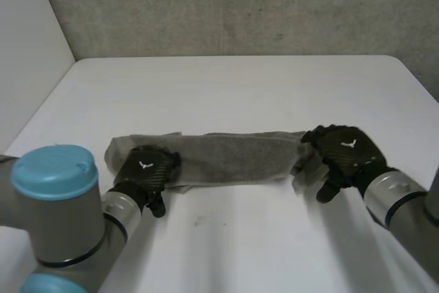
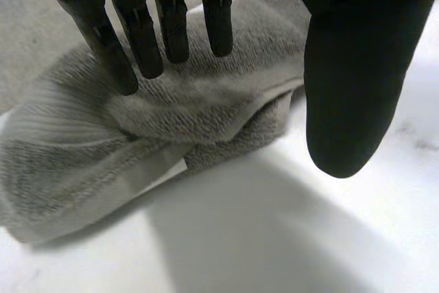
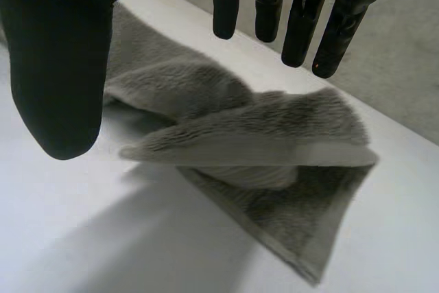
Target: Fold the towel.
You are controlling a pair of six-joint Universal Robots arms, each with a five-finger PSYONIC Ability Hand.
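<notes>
A grey towel (image 1: 233, 159) of looped terry pile is seen laid across the near half of the white table (image 1: 240, 87), gathered lengthwise into a long, narrow, slightly rumpled band. In the left wrist view its end (image 2: 206, 101) is shown doubled over itself in soft, rounded folds, and a flat-woven, ribbed border strip (image 2: 62, 121) is exposed beside the fluffier pile. In the right wrist view the other end (image 3: 274, 128) is stacked in loose layers, with a hemmed edge held slightly off the layer beneath and a flat corner spread on the table.

The left hand (image 1: 145, 169) is placed on the towel's left end. Its fingers (image 2: 144, 39) are held straight and close together over the cloth, and the thumb is kept well apart; nothing is pinched. The right hand (image 1: 346, 150) is set at the towel's right end. Its fingers (image 3: 302, 18) are likewise extended above the layered cloth, with the thumb apart and nothing gripped. Contact between these fingertips and the cloth cannot be told.

A rough grey wall (image 1: 240, 5) is seen behind the smooth table.
</notes>
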